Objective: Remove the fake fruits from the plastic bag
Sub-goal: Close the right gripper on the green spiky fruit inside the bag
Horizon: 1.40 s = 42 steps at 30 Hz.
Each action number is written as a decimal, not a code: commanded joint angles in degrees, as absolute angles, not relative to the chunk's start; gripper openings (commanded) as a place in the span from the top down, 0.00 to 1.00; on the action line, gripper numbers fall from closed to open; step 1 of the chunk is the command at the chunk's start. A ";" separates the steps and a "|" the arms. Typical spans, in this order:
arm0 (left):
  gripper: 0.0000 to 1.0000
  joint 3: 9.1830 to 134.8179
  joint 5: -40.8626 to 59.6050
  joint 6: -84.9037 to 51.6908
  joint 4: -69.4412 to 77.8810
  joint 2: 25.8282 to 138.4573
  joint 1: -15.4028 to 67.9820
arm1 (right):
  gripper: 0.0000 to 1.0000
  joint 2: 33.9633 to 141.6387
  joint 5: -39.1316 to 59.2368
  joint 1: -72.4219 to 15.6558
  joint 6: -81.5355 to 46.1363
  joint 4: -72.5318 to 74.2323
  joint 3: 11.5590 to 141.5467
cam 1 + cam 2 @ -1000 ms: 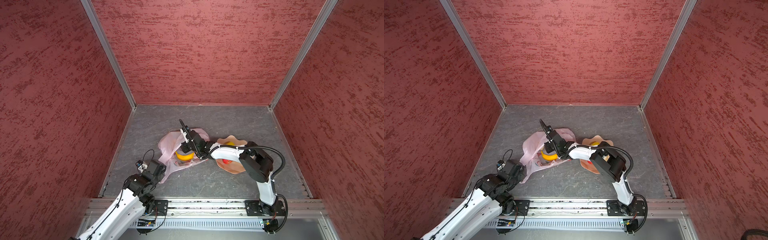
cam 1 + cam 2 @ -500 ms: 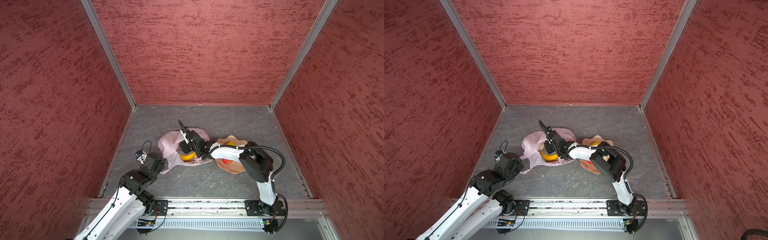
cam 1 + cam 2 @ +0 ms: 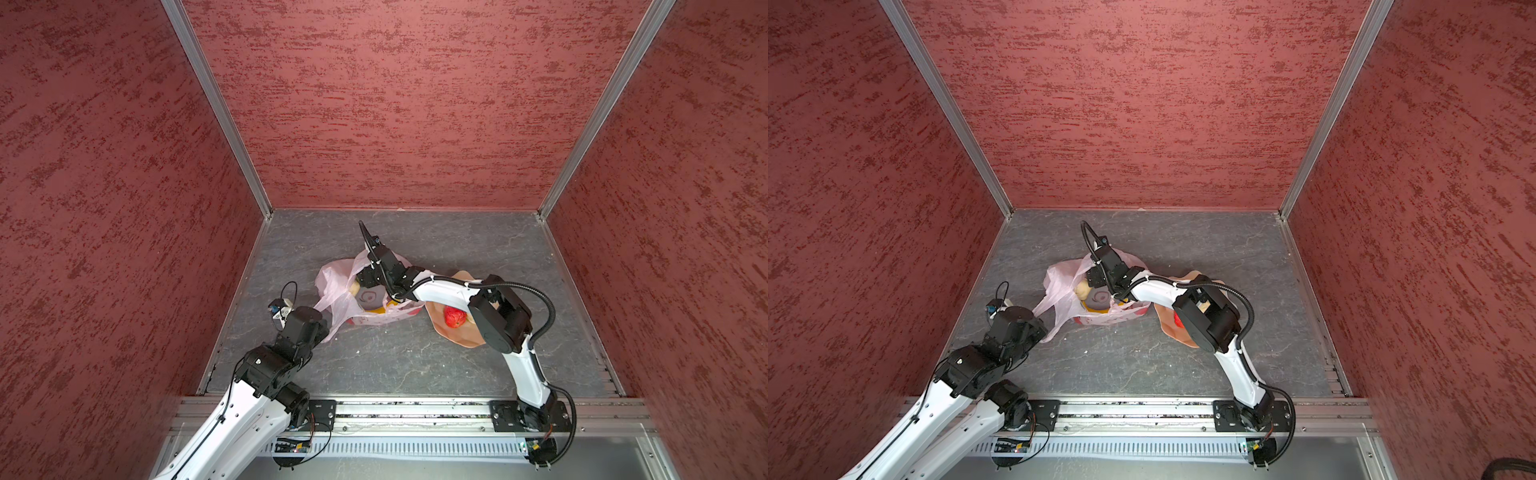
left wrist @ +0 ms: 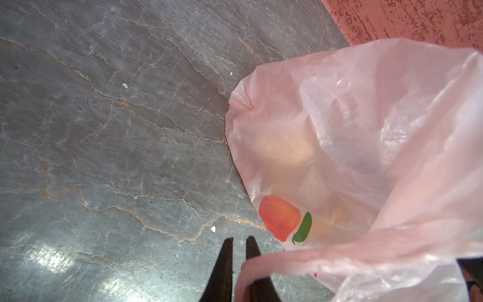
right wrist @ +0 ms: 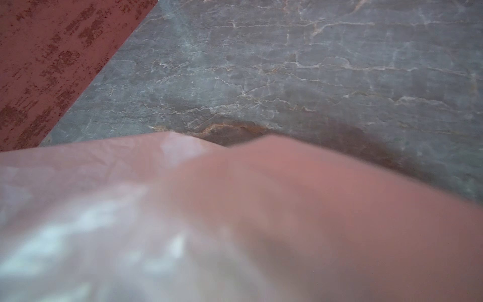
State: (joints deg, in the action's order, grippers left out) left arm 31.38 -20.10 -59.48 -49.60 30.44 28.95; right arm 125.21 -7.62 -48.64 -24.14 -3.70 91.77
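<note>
The grey stone-look floor is boxed in by red textured walls on three sides, with a metal rail along the front. There's plenty of bare room behind the bag and in the strip between it and the rail. The plastic bag sits about mid-floor, a bit left of centre. It's thin, crinkly, see-through pink, and the left wrist view shows a red fruit print with a green leaf on it. The left gripper has its black fingers nearly together, pinched on a loop handle that stretches out toward the front left. The right gripper is poked into the bag's mouth from the far side, fingers buried in film, so I can't tell if it's open or closed. Through the opening you can spot a beige lump and a yellow fruit. Just beside the bag on the right is a peach wavy bowl holding a red fruit, partly hidden under the right arm's elbow. A few white crumbs dot the floor.
</note>
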 commanded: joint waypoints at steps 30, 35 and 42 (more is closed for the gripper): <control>0.87 22.78 -14.42 -59.36 -42.89 32.53 29.51 | 0.12 136.03 -2.46 -44.65 -29.26 -5.29 104.58; 0.87 21.80 -14.06 -59.85 -42.89 32.43 29.68 | 0.13 136.87 -2.55 -44.38 -29.71 -4.17 104.71; 0.87 20.84 -13.89 -60.51 -43.29 32.34 29.81 | 0.21 136.91 -2.65 -43.60 -29.65 -1.55 103.66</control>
